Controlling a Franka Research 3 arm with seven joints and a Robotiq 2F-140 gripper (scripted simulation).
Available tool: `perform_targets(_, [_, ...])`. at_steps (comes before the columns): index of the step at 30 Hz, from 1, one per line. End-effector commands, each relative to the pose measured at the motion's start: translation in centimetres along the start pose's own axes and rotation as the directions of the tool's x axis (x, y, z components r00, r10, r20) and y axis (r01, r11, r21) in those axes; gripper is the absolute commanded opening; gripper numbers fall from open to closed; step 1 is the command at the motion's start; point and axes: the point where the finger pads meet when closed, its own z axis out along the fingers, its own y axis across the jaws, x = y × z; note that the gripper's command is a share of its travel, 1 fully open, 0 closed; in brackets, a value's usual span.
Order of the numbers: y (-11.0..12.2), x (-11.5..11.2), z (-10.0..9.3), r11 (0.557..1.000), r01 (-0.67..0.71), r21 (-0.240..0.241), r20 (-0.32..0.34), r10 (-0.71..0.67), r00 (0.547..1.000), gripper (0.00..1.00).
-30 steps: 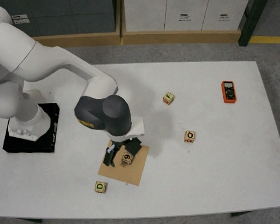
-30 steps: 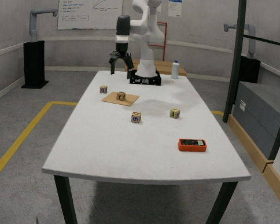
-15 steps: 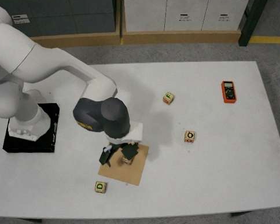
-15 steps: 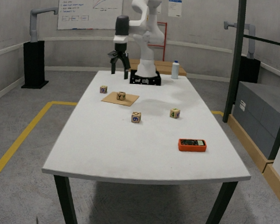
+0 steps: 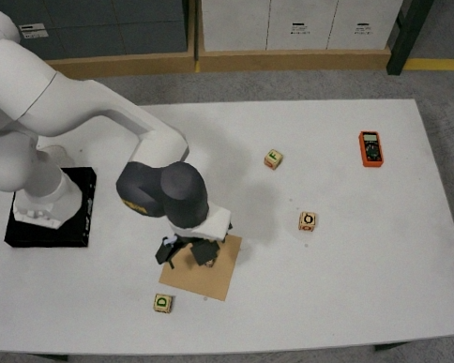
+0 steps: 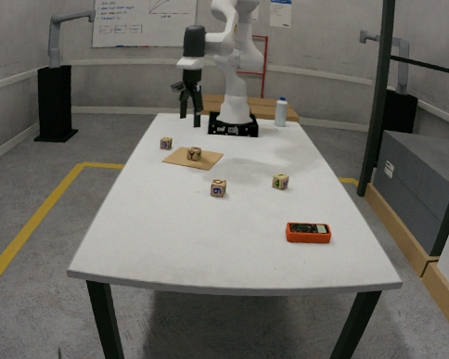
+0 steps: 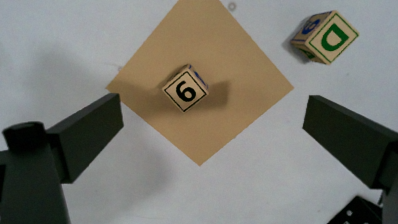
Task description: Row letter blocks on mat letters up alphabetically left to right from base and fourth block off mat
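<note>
A tan mat (image 5: 224,284) (image 6: 210,162) (image 7: 200,145) bears a wooden block (image 5: 209,264) (image 6: 194,154) (image 7: 185,91) with a black digit on top, reading 6 in the wrist view. The D block (image 5: 162,303) (image 6: 166,143) (image 7: 332,38) stands off the mat, near it. The F block (image 5: 273,158) (image 6: 280,182) and a block with a black round letter, O or Q (image 5: 308,220) (image 6: 218,188), stand on the table farther from the base. My gripper (image 5: 189,262) (image 6: 190,121) (image 7: 212,111) is open and empty, high above the mat area, turned diagonally to the digit block in the wrist view. It partly hides that block in the top view.
An orange multimeter (image 5: 371,149) (image 6: 308,233) lies beyond the F block, toward the table's far end from the base. A bottle (image 6: 281,112) stands beside the robot's black base plate (image 5: 51,234) (image 6: 233,129).
</note>
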Motion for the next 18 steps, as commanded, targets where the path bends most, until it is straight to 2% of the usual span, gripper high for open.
perform_targets(1, [0.06, 0.19, -0.11, 0.990, -0.138, 0.001, -0.010, 0.138, 0.990, 1.00])
perform_targets(10, [0.40, 0.37, -0.05, 0.973, -0.232, 0.002, -0.010, 0.232, 0.973, 1.00])
perform_targets(18, [0.88, 0.62, 0.02, 0.934, -0.357, 0.004, -0.009, 0.357, 0.934, 1.00])
